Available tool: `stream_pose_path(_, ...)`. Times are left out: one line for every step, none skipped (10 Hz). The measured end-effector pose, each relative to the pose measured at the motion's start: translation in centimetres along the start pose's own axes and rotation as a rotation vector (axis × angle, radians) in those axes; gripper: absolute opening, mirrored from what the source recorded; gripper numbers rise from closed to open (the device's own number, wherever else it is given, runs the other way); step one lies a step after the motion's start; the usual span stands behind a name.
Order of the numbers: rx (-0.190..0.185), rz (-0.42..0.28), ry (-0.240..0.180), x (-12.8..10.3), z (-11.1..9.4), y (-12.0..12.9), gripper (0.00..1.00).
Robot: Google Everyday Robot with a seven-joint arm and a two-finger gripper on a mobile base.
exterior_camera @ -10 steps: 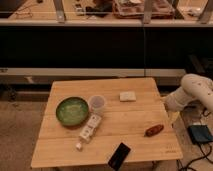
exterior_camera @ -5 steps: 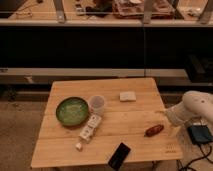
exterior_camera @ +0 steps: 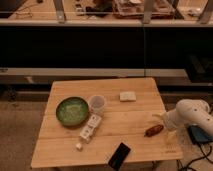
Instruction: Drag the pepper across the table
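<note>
The pepper is small, reddish-brown and tapered, and lies near the right edge of the light-wood table. My white arm reaches in low from the right. Its gripper sits at the table's right edge, just above and to the right of the pepper. I cannot tell whether it touches the pepper.
A green plate and a translucent cup stand at left centre. A white box and a small white cube lie below them. A black phone lies at the front edge, a pale block at the back. A blue object sits off the table's right.
The arm has come down and moved left, from above the right edge to close beside the pepper. The pepper and the other things have not moved.
</note>
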Motion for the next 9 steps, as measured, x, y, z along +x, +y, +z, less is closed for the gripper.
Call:
stream_pose_path(0.008,0.007,0.025,0.2,0.3,0.0,0.80)
stream_pose_path(0.011,0.012,0.035,0.2,0.5,0.1,0.80)
stream_pose_path(0.011,0.014,0.039,0.1,0.7,0.3,0.80)
stream_pose_path(0.011,0.012,0.040,-0.3,0.9,0.5,0.80)
stream_pose_path(0.007,0.008,0.040,-0.6,1.1,0.6,0.80)
stream_pose_path(0.003,0.003,0.038,-1.0,1.3,0.6,0.76)
stream_pose_path(-0.004,-0.005,0.037,-1.4,1.6,0.5,0.66)
stream_pose_path(-0.008,-0.007,0.035,-1.7,1.8,0.6,0.55)
stream_pose_path(-0.012,-0.009,0.033,-1.8,1.9,0.6,0.47)
